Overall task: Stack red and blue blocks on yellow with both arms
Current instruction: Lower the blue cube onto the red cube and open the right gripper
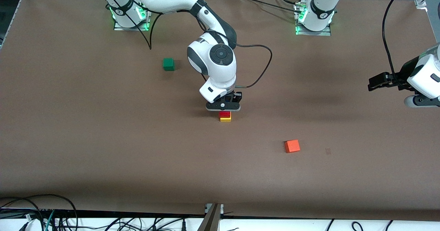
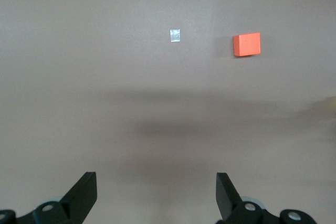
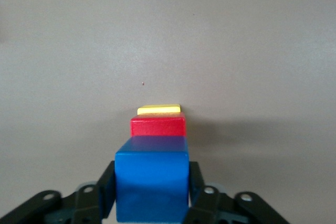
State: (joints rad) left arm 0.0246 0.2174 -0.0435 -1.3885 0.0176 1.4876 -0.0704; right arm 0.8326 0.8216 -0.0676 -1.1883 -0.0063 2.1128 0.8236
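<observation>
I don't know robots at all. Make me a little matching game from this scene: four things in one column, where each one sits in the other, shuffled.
Things:
1. blue cube
2. red cube
3. green cube
4. orange cube

Places:
A. alone on the table, nearest the front camera
B. directly on the yellow cube
C. between the right gripper's fingers, atop the stack
D. alone on the table, toward the right arm's end

Pairs: 1-C, 2-B, 3-D, 4-A
</observation>
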